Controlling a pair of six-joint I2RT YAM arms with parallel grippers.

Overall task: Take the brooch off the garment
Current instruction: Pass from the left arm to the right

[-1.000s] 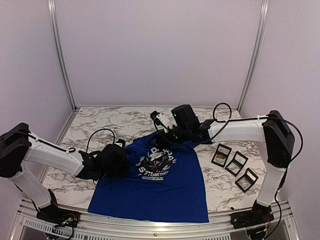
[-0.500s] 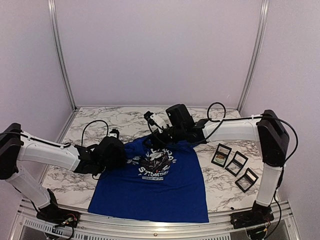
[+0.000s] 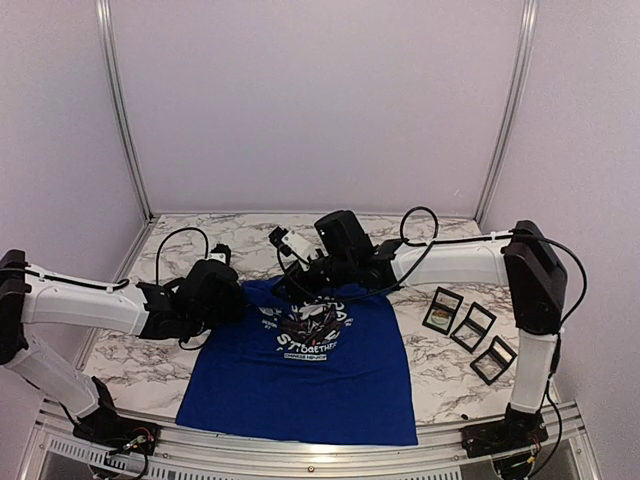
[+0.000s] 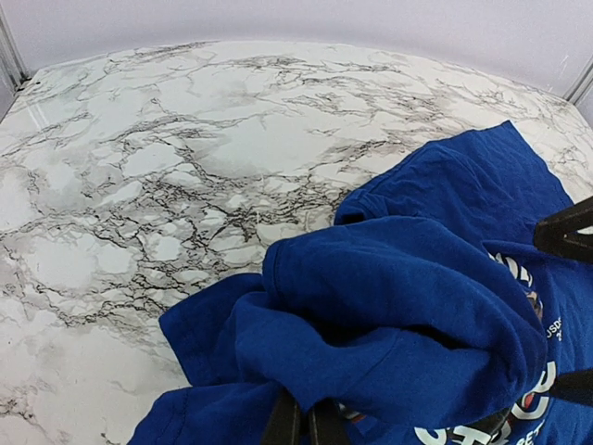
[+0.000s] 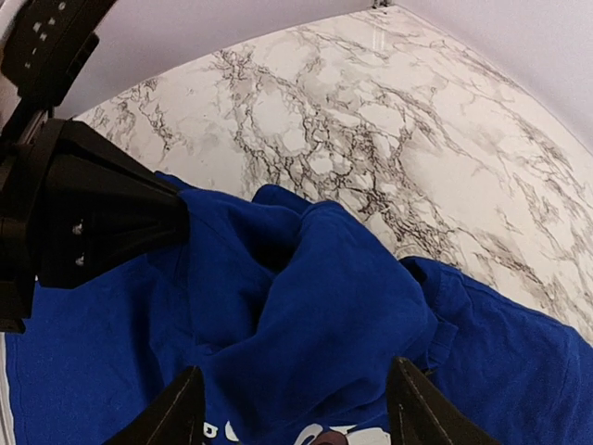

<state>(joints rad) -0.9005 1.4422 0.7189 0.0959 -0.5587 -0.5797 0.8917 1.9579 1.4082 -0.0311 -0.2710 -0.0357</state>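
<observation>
1. Marble-veined tabletop (image 3: 440, 385) between pale walls carries the garment (image 3: 320, 385), a royal-blue T-shirt lying print-up near the front edge.
2. Left gripper (image 4: 304, 422): jaws pinched together on a bunched, lifted fold at the shirt's left side.
3. Right gripper (image 5: 296, 369): jaws spread wide above a raised fold near the collar.
4. Three black framed cases (image 3: 473, 327) lie to the right, apart from the shirt.

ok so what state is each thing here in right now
t-shirt: lying on the table, graphic up, collar end bunched and lifted
left gripper: shut on the bunched shirt fabric
right gripper: open, over the bunched collar fabric
display cases: three, lying flat on the table, clear of the shirt
</observation>
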